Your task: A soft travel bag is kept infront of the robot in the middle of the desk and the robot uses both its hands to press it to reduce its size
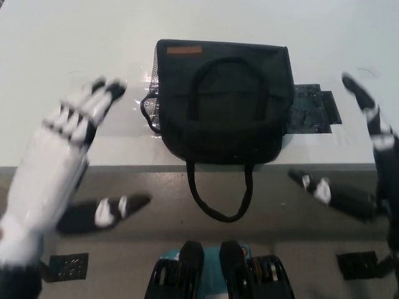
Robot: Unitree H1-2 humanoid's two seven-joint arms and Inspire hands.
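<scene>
- White desk [56,37]: black soft travel bag [224,106] lies at its middle near edge, one handle loop [218,199] hanging over the edge.
- Left hand [59,156]: open, fingers spread, left of bag, not touching.
- Right hand [368,162]: open, right of bag, apart.

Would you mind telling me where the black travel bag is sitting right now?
In the head view, the travel bag lies mid-desk near the front edge of the white desk, one strap hanging over it, between the raised left hand and right hand.
</scene>
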